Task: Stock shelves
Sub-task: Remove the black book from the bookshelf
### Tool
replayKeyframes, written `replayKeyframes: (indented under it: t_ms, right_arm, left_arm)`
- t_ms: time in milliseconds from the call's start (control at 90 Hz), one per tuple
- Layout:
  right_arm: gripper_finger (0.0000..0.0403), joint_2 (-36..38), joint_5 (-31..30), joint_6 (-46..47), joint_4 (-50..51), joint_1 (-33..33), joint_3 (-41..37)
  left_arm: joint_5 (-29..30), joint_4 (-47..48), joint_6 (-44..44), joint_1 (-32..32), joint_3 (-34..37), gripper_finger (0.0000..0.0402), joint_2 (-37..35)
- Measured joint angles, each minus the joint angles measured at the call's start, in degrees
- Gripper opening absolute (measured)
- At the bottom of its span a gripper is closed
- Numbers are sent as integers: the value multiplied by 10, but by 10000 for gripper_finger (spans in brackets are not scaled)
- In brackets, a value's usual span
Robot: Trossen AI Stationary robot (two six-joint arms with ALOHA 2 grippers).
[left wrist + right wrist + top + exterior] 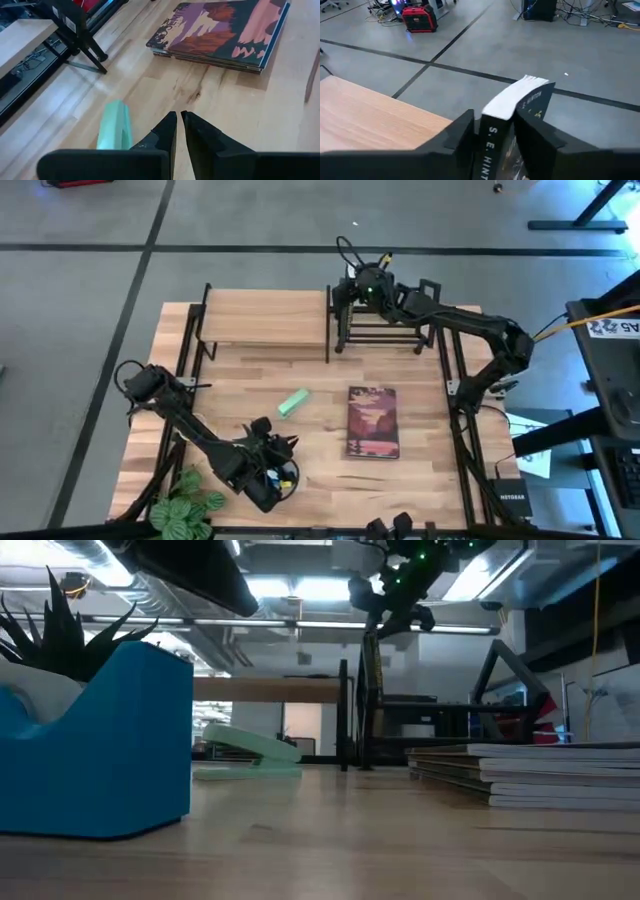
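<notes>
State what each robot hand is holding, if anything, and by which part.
The right hand grips a paperback book upright, fingers on its two covers beside the spine, above the black book rack. The left hand is shut and holds nothing.

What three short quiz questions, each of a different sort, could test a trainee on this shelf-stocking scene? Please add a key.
1. True or false: the right gripper is empty.
2. Multiple choice: the green stapler lies
A. on the wood-topped shelf
B. on the table, left of the stack of books
C. inside the black book rack
3. Fill in: the left gripper hangs near the table's front edge with its fingers ____.

Key:
1. False; it is shut on a paperback book, held over the black book rack.
2. B
3. shut
</notes>
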State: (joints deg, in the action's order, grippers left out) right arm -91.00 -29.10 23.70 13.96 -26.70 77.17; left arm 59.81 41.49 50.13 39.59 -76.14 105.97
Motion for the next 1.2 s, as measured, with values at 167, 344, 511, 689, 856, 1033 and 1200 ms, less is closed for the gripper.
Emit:
replayKeyframes:
  t_ms: [167,344,511,689,856,1033,1200]
  right_arm:
    - [37,0,-12,3,9,0,1]
    - [36,13,-28,-27,31,1,0]
    - [36,53,-54,-39,45,12,0]
    - [36,112,-74,-70,70,54,0]
    - [36,180,-73,-81,153,130,2]
    - [36,235,-73,-24,298,261,2]
    - [36,250,-84,57,376,395,2]
  left_arm:
    - [0,0,0,0,0,21,0]
    - [0,0,-6,0,0,21,0]
    - [5,0,-6,0,0,21,0]
    - [8,0,-5,0,0,21,0]
    - [17,-1,-4,0,0,21,0]
    - [38,-38,-11,-2,0,21,0]
    - [33,-155,-102,-22,0,21,0]
